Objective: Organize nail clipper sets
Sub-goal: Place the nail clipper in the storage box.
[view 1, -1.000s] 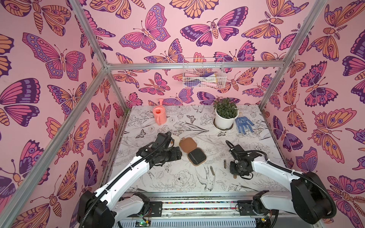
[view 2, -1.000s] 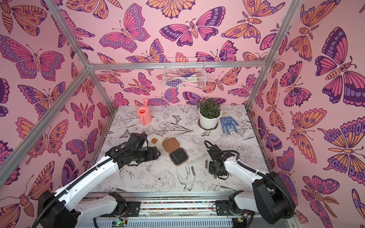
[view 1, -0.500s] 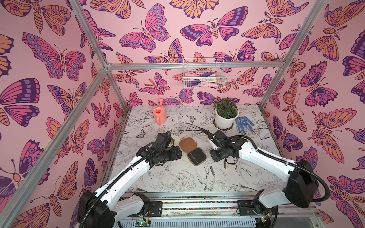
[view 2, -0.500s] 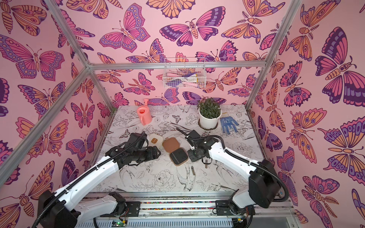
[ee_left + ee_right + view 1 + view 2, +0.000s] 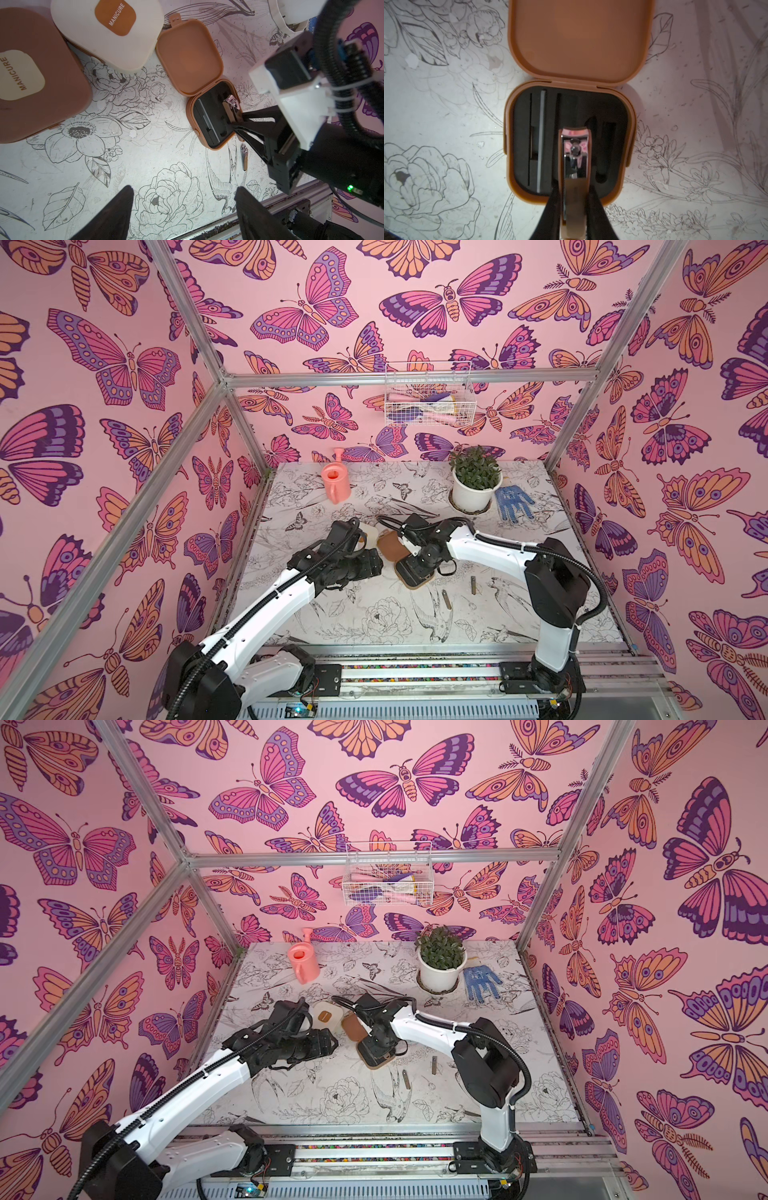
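The right arm reaches in from the lower right to the frame's centre, right gripper (image 5: 574, 191) pinching a nail clipper (image 5: 575, 158) above the open tan case (image 5: 209, 116). The left gripper (image 5: 182, 195) hovers just left, fingers spread, empty. There are three cases: that one, a closed cream case (image 5: 108, 31) and a closed brown case (image 5: 37, 74). There are four metal pieces: the held one, one in the open case and two loose tools (image 5: 446, 598) on the table (image 5: 374, 626).

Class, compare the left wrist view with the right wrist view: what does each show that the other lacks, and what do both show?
Only the left wrist view: the closed cream case, a closed brown case, a loose clipper on the table, and the open left tool. Only the right wrist view: the pivot pin on the held clipper, seen from straight above. Both: the open brown case with black lining, lid flat, and the right tool shut on that clipper over it.
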Robot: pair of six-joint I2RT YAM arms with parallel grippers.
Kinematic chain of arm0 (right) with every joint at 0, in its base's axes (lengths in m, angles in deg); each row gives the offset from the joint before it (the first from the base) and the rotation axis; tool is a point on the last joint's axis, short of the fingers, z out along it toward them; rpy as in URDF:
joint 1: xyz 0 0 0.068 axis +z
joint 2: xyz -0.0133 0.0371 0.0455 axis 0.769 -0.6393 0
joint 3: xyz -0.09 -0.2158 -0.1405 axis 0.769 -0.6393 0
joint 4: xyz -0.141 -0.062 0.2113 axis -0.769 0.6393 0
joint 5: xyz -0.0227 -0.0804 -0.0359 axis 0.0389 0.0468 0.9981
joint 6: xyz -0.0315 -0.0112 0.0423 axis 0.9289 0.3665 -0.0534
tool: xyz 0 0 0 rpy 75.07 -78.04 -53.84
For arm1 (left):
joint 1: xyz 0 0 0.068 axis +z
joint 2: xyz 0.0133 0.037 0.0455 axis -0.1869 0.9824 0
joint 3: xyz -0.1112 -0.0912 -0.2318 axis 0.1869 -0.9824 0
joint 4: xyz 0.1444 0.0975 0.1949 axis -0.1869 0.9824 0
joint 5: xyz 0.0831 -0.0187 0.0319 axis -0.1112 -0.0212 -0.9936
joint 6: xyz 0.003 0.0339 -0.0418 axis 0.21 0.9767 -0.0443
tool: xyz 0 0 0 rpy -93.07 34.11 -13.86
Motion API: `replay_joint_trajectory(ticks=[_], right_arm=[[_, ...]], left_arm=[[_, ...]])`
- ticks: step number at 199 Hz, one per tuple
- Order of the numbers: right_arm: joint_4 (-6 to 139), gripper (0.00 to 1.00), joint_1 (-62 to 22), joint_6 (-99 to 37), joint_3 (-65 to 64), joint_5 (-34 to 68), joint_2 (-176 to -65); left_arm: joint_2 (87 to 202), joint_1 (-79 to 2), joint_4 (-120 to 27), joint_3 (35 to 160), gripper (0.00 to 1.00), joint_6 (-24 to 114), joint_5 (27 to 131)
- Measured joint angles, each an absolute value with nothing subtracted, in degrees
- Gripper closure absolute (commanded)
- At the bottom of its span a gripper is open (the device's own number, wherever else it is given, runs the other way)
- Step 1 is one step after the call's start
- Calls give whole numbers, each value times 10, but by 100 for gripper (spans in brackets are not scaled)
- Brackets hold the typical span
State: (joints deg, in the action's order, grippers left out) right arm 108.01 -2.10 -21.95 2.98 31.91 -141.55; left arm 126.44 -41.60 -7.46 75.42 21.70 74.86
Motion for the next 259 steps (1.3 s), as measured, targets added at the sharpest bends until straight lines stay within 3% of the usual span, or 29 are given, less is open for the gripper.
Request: replay_joint_trajectory(ticks=[259], right_arm=[[1070,100,-14,-270,63,312,-1478]], left_arm=[[1264,-416,-75,754,21,217,749]])
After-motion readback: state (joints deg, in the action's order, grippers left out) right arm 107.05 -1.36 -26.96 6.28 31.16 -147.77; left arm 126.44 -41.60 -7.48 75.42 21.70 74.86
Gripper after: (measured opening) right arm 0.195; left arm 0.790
